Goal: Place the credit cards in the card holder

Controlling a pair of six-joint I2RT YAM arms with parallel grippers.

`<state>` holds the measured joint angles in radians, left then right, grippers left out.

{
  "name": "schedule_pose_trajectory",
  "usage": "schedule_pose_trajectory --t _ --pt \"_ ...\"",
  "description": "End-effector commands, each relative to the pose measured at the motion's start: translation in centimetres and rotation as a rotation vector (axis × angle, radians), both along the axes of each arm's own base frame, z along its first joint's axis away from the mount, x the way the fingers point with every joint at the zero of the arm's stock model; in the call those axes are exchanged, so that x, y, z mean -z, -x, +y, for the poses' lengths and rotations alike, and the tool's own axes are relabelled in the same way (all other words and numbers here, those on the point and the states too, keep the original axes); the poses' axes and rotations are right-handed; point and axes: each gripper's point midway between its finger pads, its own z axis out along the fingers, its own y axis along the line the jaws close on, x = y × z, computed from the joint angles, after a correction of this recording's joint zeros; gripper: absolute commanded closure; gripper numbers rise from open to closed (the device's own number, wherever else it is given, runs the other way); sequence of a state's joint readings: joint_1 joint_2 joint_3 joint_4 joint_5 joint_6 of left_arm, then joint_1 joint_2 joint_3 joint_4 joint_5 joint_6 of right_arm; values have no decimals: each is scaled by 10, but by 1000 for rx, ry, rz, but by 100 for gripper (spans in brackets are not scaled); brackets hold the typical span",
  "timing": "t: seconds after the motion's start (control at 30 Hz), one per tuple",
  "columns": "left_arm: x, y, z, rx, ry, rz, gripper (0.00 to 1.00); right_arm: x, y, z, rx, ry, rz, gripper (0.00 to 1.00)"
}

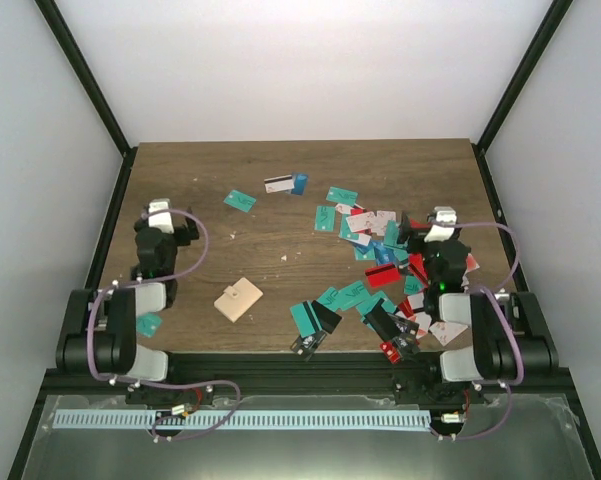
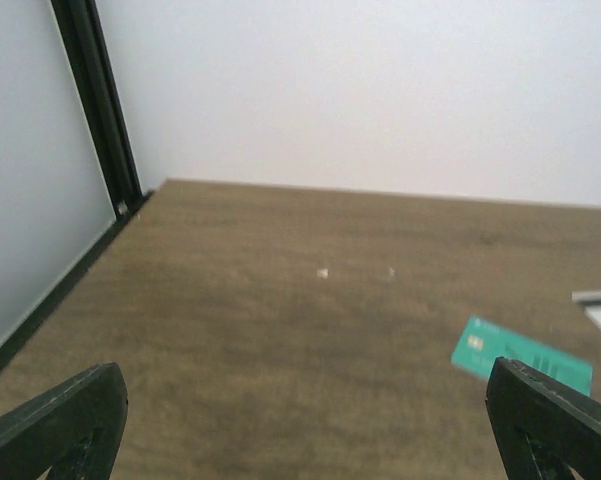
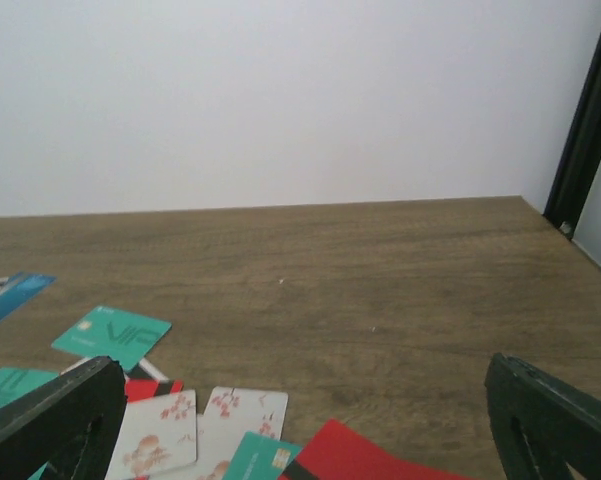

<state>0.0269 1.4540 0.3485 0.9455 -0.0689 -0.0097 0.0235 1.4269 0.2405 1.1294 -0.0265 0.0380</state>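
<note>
The tan card holder [image 1: 238, 299] lies shut on the wooden table [image 1: 210, 170], near the front and left of centre. Credit cards in teal, red, white, black and blue are strewn over the right half [image 1: 378, 243], with more at the front edge [image 1: 315, 318]. My left gripper [image 1: 170, 228] [image 2: 305, 430] hangs open over bare wood; a teal card [image 2: 520, 358] lies just beyond its right finger. My right gripper [image 1: 425, 232] [image 3: 300, 425] is open above the pile, over white blossom-print cards [image 3: 160, 430] and a red card [image 3: 370, 455]. Neither holds anything.
Single teal cards [image 1: 239, 200] [image 1: 342, 195] and a white and blue pair [image 1: 285, 184] lie further back. Another teal card [image 1: 149, 324] sits by the left arm's base. Black frame posts [image 2: 100, 100] [image 3: 585, 110] and white walls close the table's sides and back.
</note>
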Motion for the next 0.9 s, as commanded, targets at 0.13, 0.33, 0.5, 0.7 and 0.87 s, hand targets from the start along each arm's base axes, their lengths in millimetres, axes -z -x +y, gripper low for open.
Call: schedule_pose_trajectory --t 0.13,0.33,0.5,0.7,0.87 --pt "-50 -12 6 -83 165 111 0 -96 -11 -11 63 -49 -77 0" --pt "-129 -13 -20 51 267 140 0 -169 -3 -20 127 -312 -51 0" --pt "-118 11 -22 4 457 283 0 -162 19 -12 99 -413 69 0" --pt "-69 50 -32 -40 528 606 0 -134 48 17 -22 -526 182 0" --pt "-48 86 -28 -91 495 743 0 -110 61 43 -103 -576 337 0"
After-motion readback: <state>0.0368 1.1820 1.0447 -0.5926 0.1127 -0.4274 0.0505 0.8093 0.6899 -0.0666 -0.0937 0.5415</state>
